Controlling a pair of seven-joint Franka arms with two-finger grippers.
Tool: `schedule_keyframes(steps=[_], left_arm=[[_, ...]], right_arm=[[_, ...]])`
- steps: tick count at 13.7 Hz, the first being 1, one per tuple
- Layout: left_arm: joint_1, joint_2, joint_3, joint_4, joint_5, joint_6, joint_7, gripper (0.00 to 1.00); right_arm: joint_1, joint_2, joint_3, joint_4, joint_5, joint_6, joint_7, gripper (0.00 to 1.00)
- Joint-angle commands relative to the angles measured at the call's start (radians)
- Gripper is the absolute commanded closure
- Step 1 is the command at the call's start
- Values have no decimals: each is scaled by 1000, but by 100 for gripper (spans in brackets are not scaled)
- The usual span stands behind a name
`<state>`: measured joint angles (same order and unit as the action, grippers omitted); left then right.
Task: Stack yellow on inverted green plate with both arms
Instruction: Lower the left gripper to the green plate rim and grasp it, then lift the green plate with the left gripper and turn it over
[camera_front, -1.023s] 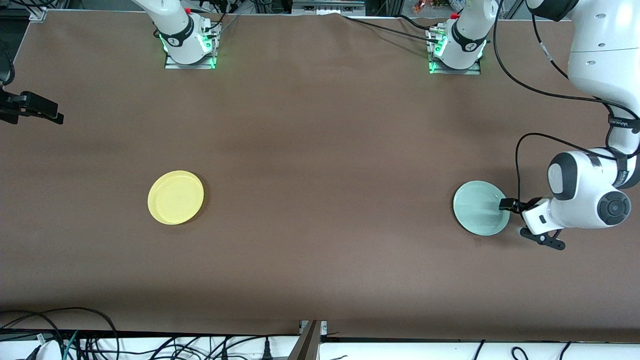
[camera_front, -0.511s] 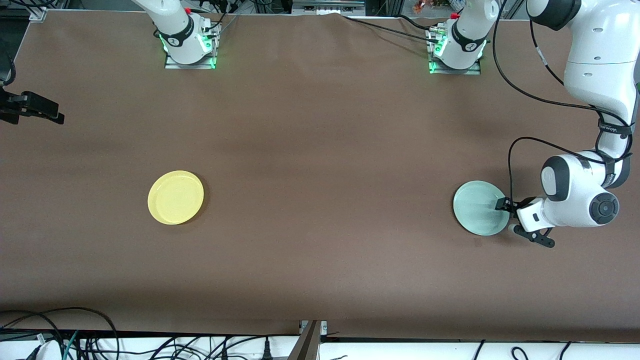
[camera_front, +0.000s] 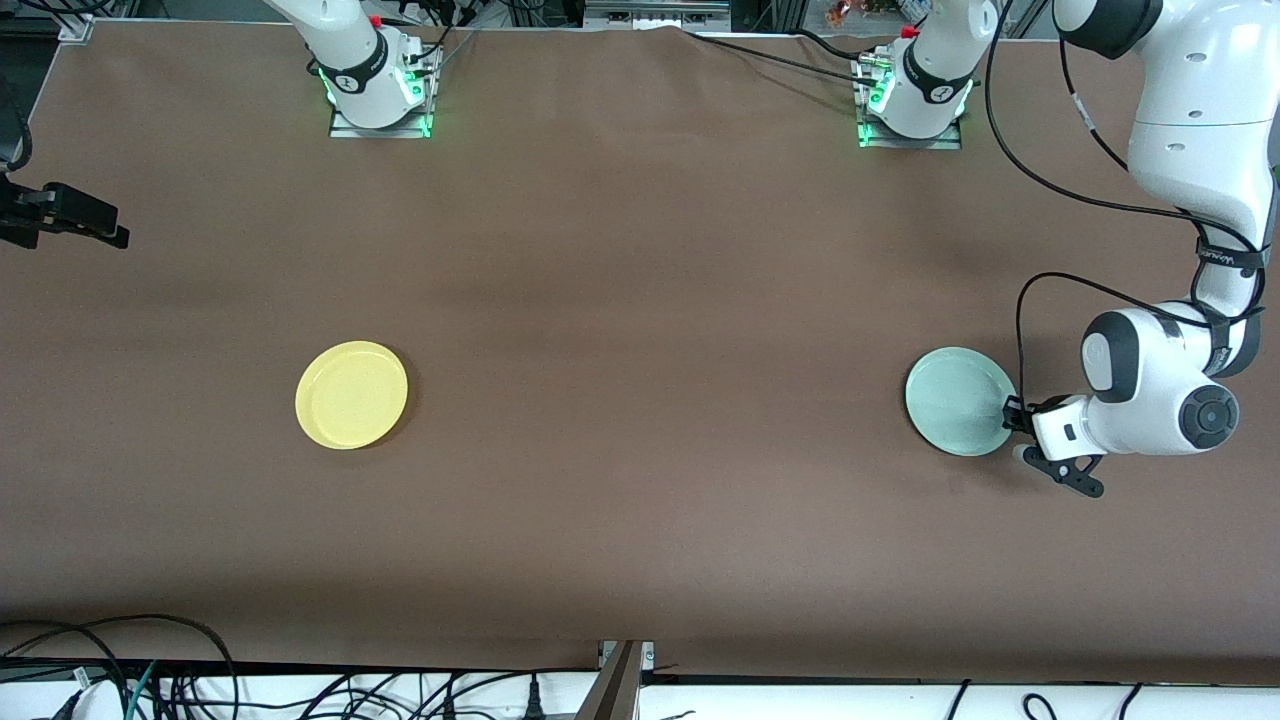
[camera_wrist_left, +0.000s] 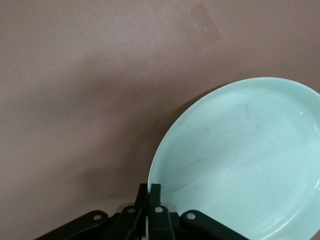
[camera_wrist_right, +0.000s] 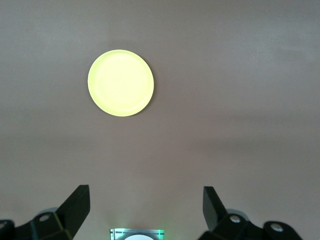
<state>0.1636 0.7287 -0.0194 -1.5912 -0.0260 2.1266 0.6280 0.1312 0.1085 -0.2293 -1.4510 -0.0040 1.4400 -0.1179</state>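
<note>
Nearest the front camera among the task's things is the yellow plate, lying flat and right side up on the brown table toward the right arm's end. Nothing touches it. In the right wrist view the yellow plate shows whole, well apart from that arm's fingers.

The green plate lies about level with it, a shade farther from the front camera, toward the left arm's end, so the two plates are well apart. The left gripper is at the edge of the green plate that faces the left arm's end of the table, reaching in low and pointing nearly straight down. In the left wrist view its fingers are pressed together on the rim of the green plate, clamping it. The plate's hollow side faces that camera, and the rim looks tilted up off the table at the gripped edge, casting a shadow on the cloth.

The right gripper waits high over the table's edge at the right arm's end, fingers spread wide and holding nothing. Farthest from the camera, the two arm bases stand along the table's edge.
</note>
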Motion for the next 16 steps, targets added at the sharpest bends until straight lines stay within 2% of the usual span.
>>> schedule_keyframes(steps=[1,3,5,8,11,16], left_arm=[[-22,-64,0,20,-6,-51,7,100],[-67,-84,7,78,-5,-143,-4,100],[-120,-91,1,198,46,-285,-54,100],[-254,-89,10,324,92,-450,-176,100],[-358,-97,10,333,153,-507,-360,100],[-539,-120,10,402,355,-695,-638,100]], right_arm=[[-5,5,2,18,10,-9,-2,0],[-5,5,2,18,10,-7,-2,0],[-5,5,2,18,12,-7,0,0],[-7,5,2,18,10,-7,-2,0],[-10,7,-1,18,10,-9,-3,0],[-12,7,-1,17,10,-10,-29,0]])
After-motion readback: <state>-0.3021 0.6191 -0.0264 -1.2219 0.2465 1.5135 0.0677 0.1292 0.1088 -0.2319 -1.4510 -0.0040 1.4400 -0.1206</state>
